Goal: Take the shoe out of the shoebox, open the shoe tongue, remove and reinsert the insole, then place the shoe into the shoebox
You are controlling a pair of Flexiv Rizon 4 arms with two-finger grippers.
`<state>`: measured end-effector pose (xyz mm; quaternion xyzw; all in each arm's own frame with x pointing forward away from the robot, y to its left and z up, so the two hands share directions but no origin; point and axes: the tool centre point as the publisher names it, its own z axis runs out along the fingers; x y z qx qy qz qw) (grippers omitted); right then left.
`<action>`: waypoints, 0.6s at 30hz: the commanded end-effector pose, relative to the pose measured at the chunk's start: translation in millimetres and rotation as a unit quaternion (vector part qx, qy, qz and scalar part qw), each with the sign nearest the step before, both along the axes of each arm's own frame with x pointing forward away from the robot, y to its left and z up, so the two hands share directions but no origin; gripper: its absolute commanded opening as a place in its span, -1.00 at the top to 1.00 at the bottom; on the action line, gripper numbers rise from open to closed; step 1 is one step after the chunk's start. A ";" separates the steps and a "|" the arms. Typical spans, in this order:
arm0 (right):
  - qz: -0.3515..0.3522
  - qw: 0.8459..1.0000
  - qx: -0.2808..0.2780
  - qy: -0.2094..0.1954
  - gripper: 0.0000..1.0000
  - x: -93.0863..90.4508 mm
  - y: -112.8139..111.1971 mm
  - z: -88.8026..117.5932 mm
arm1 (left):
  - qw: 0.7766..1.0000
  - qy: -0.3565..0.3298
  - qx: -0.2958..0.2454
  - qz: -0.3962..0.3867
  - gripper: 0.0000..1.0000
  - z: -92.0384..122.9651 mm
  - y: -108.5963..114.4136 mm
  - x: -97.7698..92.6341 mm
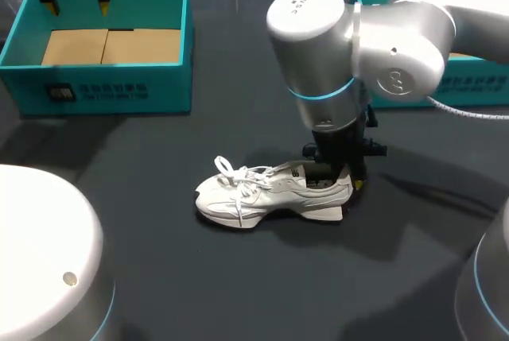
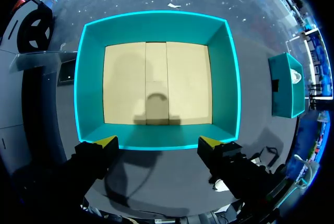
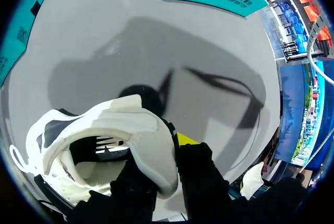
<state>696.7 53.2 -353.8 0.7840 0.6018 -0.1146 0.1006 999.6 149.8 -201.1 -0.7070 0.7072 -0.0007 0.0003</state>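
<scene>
Left shoebox [image 1: 188, 39] standing open-topped, cardboard floor showing wall to wall; left gripper [image 1: 78, 9] hanging above it, fingers [image 2: 107, 141] spread. Wide strip of table [image 1: 143, 158] lying between it and the shoe [image 1: 262, 190]. Right arm [image 1: 358, 47] looming over the shoe's heel, right gripper [image 1: 348, 182] pinching it; toe and laces lying uncovered.

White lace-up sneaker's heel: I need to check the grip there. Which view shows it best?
The right wrist view: the white lace-up sneaker's heel shows large in it, pinched by the right end effector. The head view shows the sneaker whole, heel partly hidden; the left wrist view shows no heel.
</scene>
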 end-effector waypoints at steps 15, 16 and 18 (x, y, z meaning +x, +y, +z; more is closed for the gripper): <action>0.005 1.000 0.011 0.021 1.00 3.8 0.8 -16.4 | 1.000 0.000 0.000 0.000 -1.00 0.6 0.1 0.1; 0.006 1.000 0.011 0.023 1.00 4.1 0.4 -17.3 | 1.000 0.000 0.000 0.000 -1.00 0.6 0.1 0.1; 0.008 1.000 0.011 0.025 1.00 4.4 -0.7 -18.6 | 1.000 0.000 0.000 0.000 -1.00 0.6 0.1 0.1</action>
